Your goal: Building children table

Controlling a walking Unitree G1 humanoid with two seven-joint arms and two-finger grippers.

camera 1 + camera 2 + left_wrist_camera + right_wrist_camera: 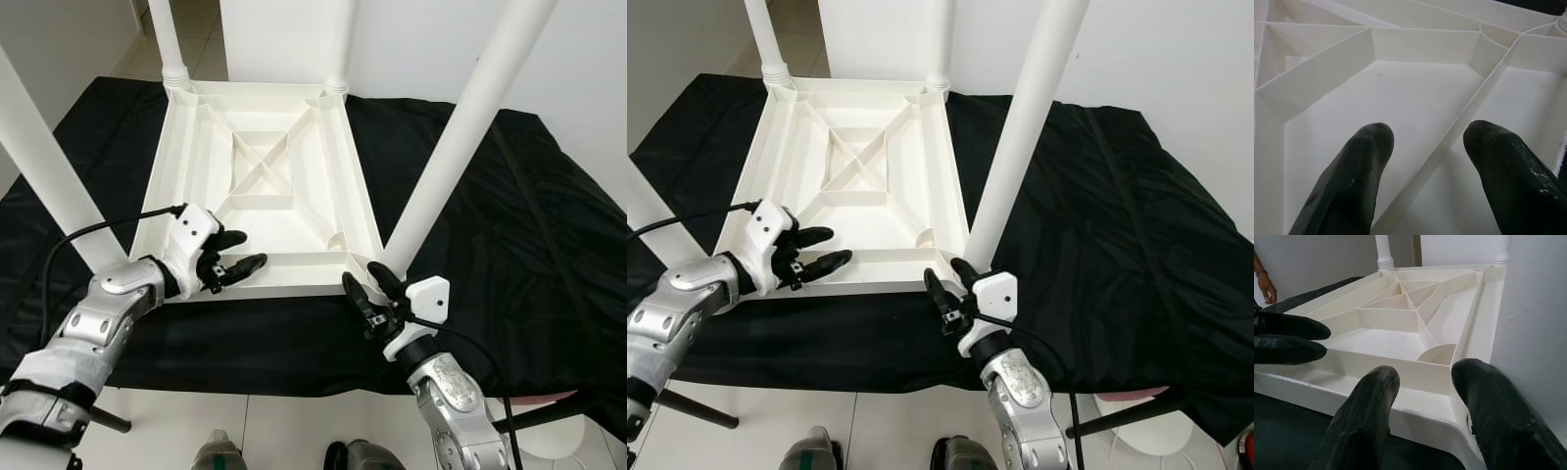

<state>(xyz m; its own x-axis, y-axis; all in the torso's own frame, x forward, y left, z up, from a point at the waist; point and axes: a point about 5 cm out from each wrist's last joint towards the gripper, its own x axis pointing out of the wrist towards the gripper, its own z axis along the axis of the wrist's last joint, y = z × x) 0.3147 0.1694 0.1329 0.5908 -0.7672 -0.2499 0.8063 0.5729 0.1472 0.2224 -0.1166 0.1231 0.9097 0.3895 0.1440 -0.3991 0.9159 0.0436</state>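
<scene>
You see the white ribbed plastic table (265, 186) inverted on black cloth (529, 225); your left pincer (235, 257) and right pincer (367, 289) stand open at its near rim.

White table (263, 186), black cloth (519, 215)

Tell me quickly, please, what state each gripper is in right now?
Left gripper: open, holding nothing, over the table's near rim.
Right gripper: open, holding nothing, at the near corner leg.

Both silver arms bent inward; left pincer (238, 252) fingers parted, pointing right; right pincer (366, 289) fingers parted, pointing up-left.
</scene>
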